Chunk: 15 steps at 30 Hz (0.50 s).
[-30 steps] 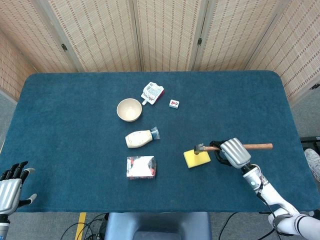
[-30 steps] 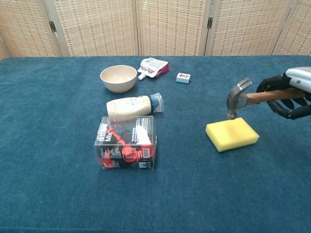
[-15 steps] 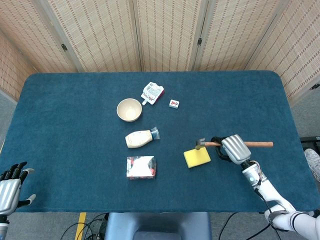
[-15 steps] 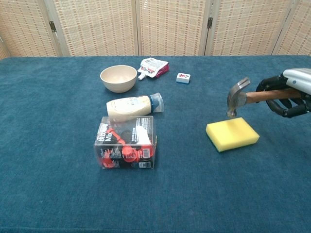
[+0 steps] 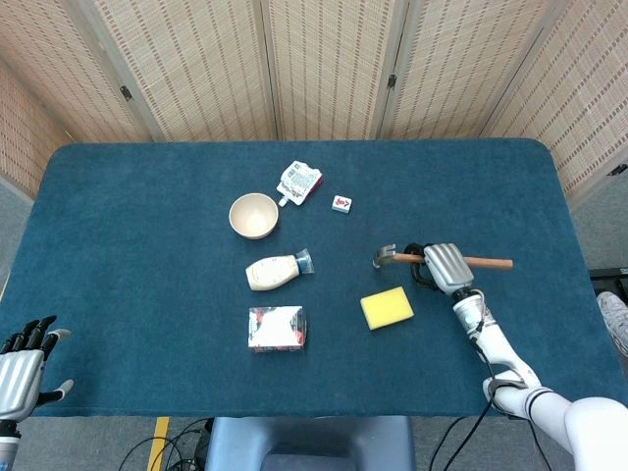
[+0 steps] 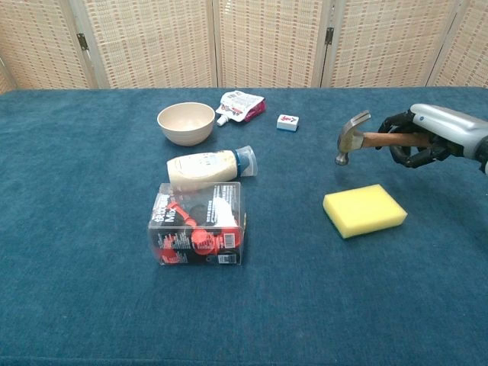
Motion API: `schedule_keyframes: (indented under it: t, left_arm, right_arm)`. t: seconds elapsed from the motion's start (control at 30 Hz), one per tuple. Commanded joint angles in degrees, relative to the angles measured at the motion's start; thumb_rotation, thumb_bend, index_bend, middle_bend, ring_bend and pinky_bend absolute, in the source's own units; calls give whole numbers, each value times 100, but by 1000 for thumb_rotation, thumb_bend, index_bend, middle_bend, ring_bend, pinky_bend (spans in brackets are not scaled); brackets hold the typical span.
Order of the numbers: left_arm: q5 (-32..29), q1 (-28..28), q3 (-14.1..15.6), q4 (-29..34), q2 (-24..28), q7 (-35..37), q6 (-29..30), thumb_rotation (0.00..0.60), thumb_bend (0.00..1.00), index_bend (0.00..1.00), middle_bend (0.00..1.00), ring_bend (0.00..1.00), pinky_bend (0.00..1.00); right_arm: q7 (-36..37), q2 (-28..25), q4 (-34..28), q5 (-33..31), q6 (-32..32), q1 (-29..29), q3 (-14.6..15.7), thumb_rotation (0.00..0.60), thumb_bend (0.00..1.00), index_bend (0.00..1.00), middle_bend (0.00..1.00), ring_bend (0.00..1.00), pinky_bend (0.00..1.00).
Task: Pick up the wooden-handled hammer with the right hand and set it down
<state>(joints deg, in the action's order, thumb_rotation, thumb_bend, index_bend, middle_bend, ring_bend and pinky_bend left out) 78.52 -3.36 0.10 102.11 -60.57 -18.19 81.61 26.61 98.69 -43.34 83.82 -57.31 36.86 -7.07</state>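
right hand (image 6: 422, 139) grips wooden-handled steel hammer (image 6: 364, 140) aloft | risk: heavy head tips down onto yellow sponge block (image 6: 364, 210) just below-left

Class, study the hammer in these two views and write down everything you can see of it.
The hammer has a grey metal claw head and a brown wooden handle. The right hand grips the handle near the head, so the handle's end sticks out past the hand in the head view. It is held roughly level, clear of the blue table, beyond the yellow sponge, which it does not touch.
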Motion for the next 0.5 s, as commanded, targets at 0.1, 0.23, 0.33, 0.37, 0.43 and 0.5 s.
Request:
schedule_keyframes:
  t: [0.1, 0.23, 0.33, 0.37, 0.43, 0.5]
  left_arm:
    - [-34, 3, 4, 7, 11, 14, -25, 600, 201, 296, 134, 116, 217]
    - [-51, -4, -2, -17, -11, 29, -39, 600, 201, 297, 134, 116, 217]
    - [-68, -42, -18, -48, -40, 40, -96, 600, 201, 297, 134, 116, 216]
    - [-56, -56, -24, -60, -50, 53, -108, 600, 201, 297, 134, 117, 216]
    - [9, -81, -40, -107, -83, 85, -95, 600, 201, 298, 134, 116, 216]
    - [86, -89, -59, -171, -134, 128, -39, 600, 201, 299, 134, 116, 217]
  right_arm:
    - [466, 101, 334, -4, 182, 155, 5, 600, 445, 59, 203, 149, 264]
    - [436, -213, 99, 55, -93, -23, 71, 600, 414, 0, 177, 123, 240]
    - [242, -591, -274, 58, -445, -293, 115, 600, 400, 0, 177, 123, 241]
    - [167, -718, -419, 51, -546, -382, 128, 600, 400, 0, 177, 123, 240]
    - [-72, -1049, -819, 48, -816, -622, 181, 600, 401, 0, 191, 123, 240]
    - [-405, -1428, -1307, 48, -1096, -890, 259, 600, 405, 0, 237, 123, 240]
